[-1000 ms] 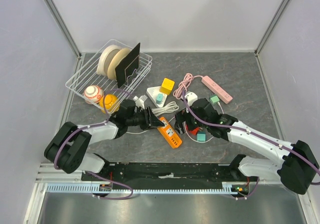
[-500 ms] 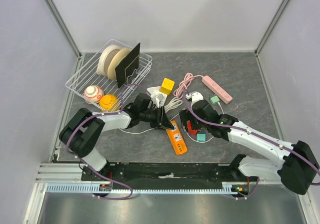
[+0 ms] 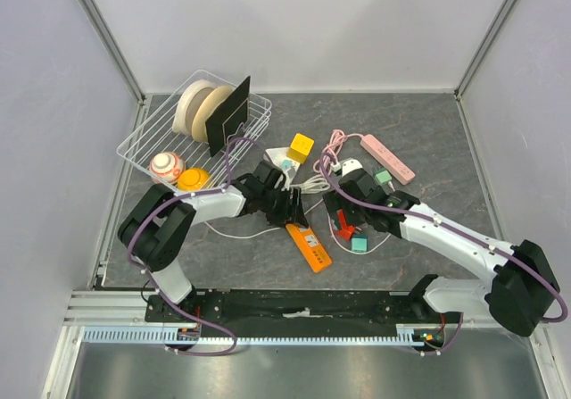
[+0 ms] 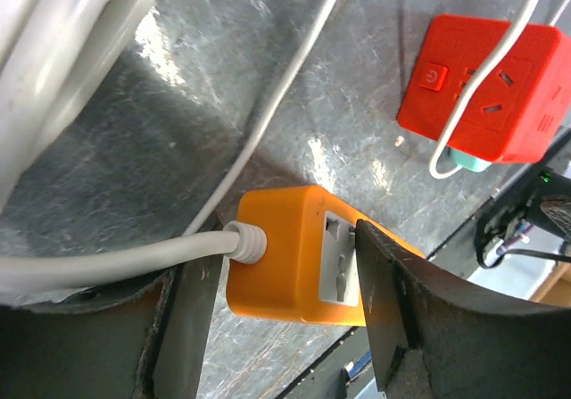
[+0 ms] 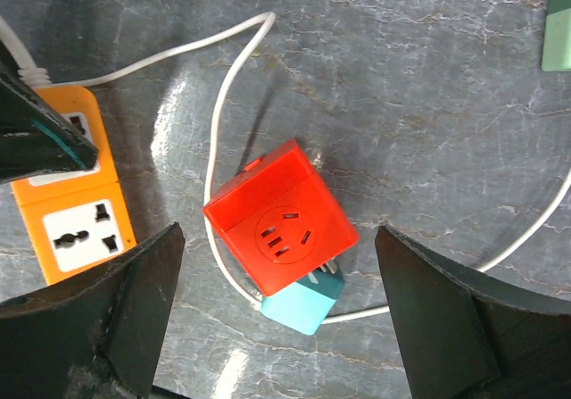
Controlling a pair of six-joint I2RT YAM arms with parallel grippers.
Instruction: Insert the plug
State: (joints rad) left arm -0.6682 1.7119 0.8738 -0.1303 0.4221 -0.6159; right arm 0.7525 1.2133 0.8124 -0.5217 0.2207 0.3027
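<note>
Nearest the arm bases the orange power strip (image 3: 308,244) lies flat on the surface (image 3: 428,122), and every socket of it that shows is empty. The left pincer (image 3: 293,211) is released, its fingers (image 4: 393,301) standing either side of the strip's cord end, apparently without clamping it. Just beside, the right pincer (image 3: 339,213) hangs spread wide over the red socket cube (image 5: 278,231), grasping nothing. The cube's upper socket is empty too, and a teal block (image 5: 305,308) touches its side; whether it is plugged in I cannot tell. Beyond them a green plug (image 3: 351,165) lies loose near the pink strip (image 3: 387,158). So the job looks barely begun: the plug is not yet picked up, and fetching it, lining it up and pressing it home all remain.
</note>
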